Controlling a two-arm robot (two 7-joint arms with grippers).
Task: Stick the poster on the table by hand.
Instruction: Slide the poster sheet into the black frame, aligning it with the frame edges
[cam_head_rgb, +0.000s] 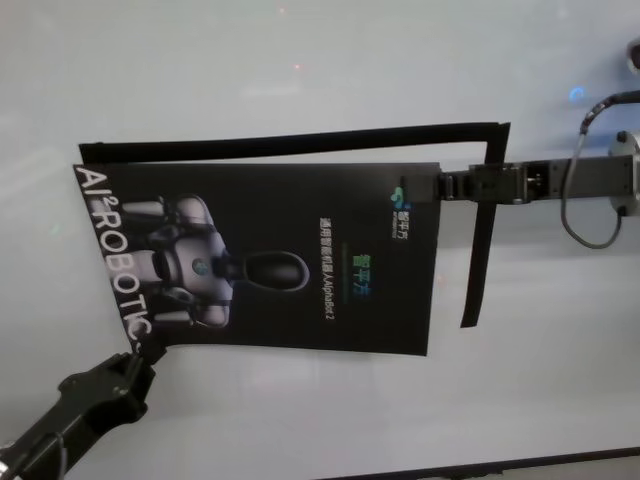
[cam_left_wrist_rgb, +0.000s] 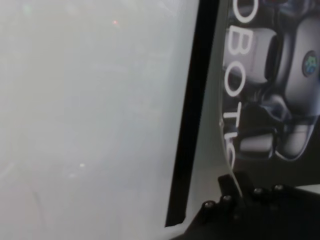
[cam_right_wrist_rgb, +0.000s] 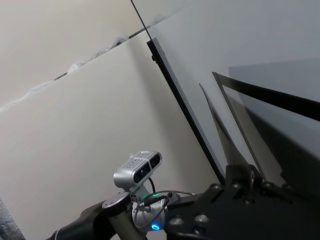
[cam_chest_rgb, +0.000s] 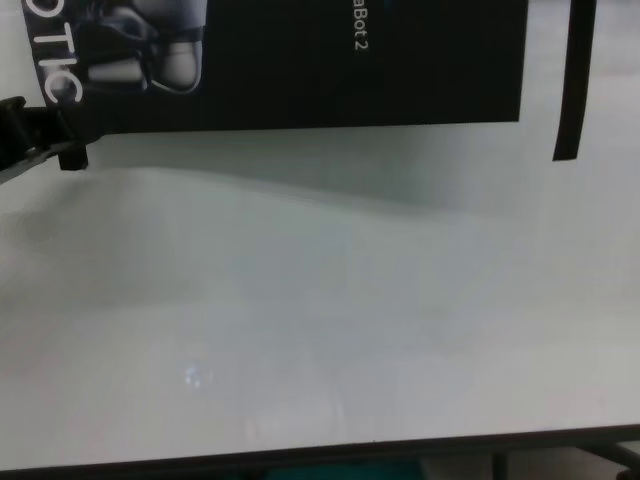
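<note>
Nearest, my left pincer (cam_head_rgb: 135, 362) pinches the poster (cam_head_rgb: 270, 260) at its near-left corner; my right pincer (cam_head_rgb: 440, 187) grips the far-right edge. It hangs spread over the desk (cam_head_rgb: 300, 420), partly lifted, so pressing flat is left, I judge.

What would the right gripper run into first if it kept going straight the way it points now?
The right gripper points left across the poster whose right edge it grips, so it would probably just ride onto the black sheet held up off the table; its height above is unclear.
</note>
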